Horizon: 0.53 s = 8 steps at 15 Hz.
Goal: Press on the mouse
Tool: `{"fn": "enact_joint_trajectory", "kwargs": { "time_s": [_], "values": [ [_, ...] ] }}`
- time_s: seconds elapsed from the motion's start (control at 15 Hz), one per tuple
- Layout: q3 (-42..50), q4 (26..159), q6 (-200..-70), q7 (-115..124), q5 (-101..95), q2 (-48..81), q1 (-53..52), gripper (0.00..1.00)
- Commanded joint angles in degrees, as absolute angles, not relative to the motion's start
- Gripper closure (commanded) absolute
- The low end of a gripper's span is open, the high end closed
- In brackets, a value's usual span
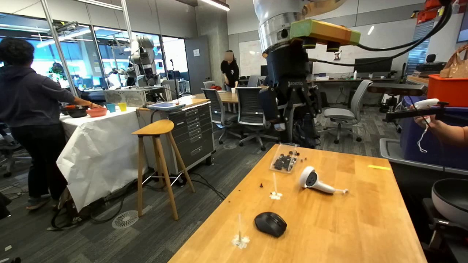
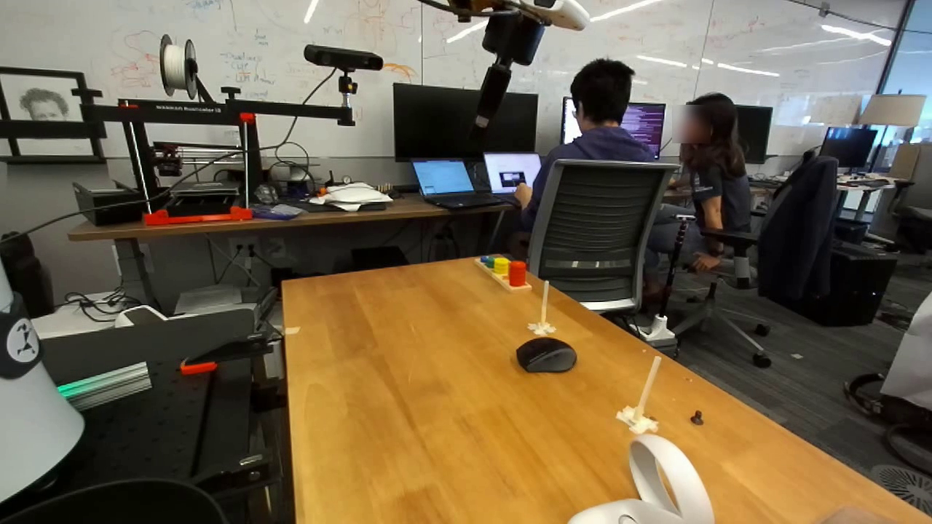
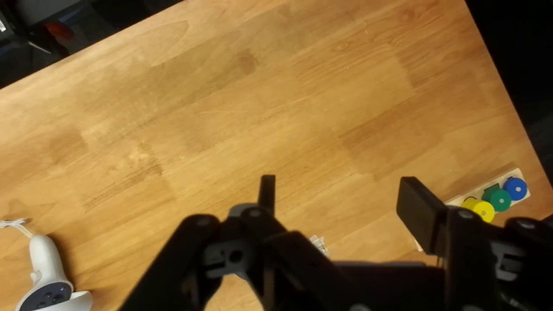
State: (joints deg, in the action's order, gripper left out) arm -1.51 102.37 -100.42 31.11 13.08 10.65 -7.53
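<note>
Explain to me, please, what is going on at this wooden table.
The open, empty gripper of a robot arm hovers above the wooden table. The black mouse, which it is meant to press, lies there with nothing touching it. In an exterior view, a person's hand holds a white controller, perhaps to steer the arm. A similar controller lies on the table.

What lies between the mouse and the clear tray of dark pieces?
In an exterior view, a thin pale peg with a taped base stands between the mouse and the tray.
</note>
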Motion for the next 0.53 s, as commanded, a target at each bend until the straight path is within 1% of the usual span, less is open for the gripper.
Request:
{"fn": "enact_joint_trajectory", "kwargs": {
  "time_s": [0.0, 0.27, 0.33, 0.47],
  "values": [
    [-2.22, 101.63, -97.60, 28.43, 12.83, 9.56, -6.90, 0.00],
    [-1.97, 101.34, -94.05, 27.03, 10.46, 9.44, -6.92, 0.00],
    [-2.09, 102.20, -96.81, 28.03, 11.84, 10.30, -7.01, 0.00],
    [-2.08, 102.18, -95.98, 27.98, 11.23, 10.30, -7.01, 0.00]
  ]
}}
